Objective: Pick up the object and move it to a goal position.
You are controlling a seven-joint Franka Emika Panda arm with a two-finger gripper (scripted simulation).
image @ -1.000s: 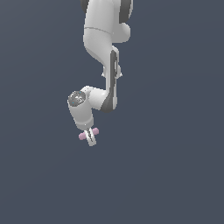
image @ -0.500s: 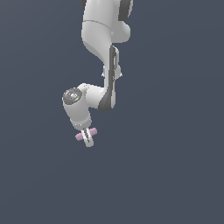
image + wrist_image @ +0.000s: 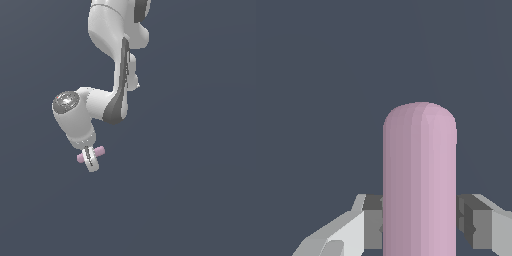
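The object is a small pale pink capsule (image 3: 99, 150) with rounded ends. My gripper (image 3: 91, 161) is shut on its middle, and both pink ends stick out past the white fingers (image 3: 92, 165). In the wrist view the capsule (image 3: 420, 175) fills the centre, clamped between the grey pads (image 3: 374, 220) on either side. The white arm (image 3: 107, 107) hangs down from the top of the exterior view and bends toward that view's left. No goal marker shows.
Only a plain dark grey-blue background (image 3: 200, 200) surrounds the arm in both views.
The gripper has moved a little toward the exterior view's left and slightly down, still carrying the capsule. The grip has not changed.
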